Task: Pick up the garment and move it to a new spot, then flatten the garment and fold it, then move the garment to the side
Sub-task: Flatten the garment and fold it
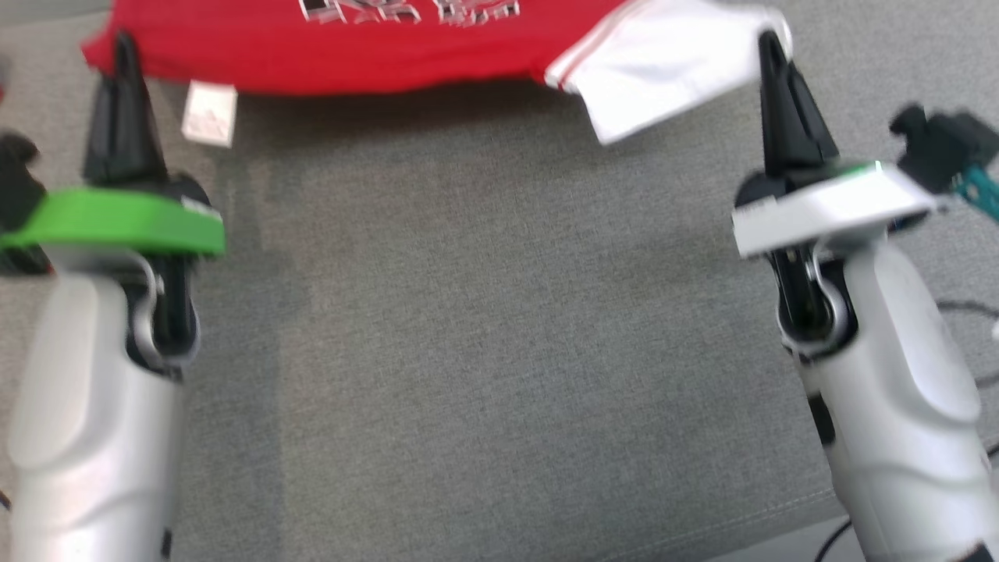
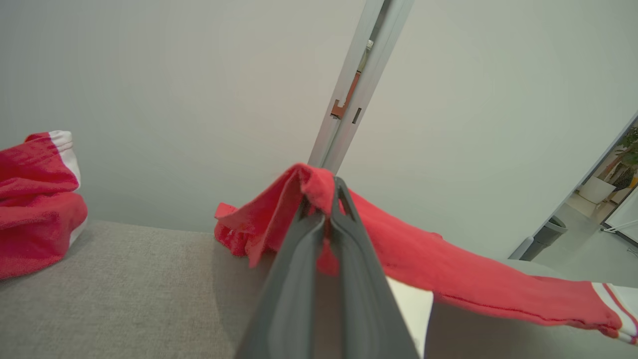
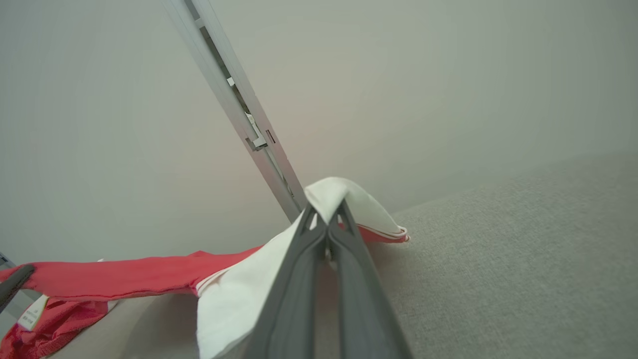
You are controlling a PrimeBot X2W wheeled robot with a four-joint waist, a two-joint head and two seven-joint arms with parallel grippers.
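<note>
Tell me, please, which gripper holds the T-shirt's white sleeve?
The right gripper, its jaws shut on the white sleeve; the left gripper pinches red fabric of the T-shirt.

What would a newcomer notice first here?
The red garment stretched across the top of the head view, its near edge lifted off the grey cushion. The left tool is shut on its red corner, the right tool on its white sleeve.

The garment [image 1: 375,55] is made of soft red cloth with a smooth, flat knit, joined to smooth white cloth. The grey surface [image 1: 484,328] beneath is covered in coarse, matt woven fabric. The left gripper [image 1: 122,47] is moulded in dark matt plastic, and its forearm shell [image 1: 86,406] is finished in smooth, faintly glossy pale plastic.
</note>
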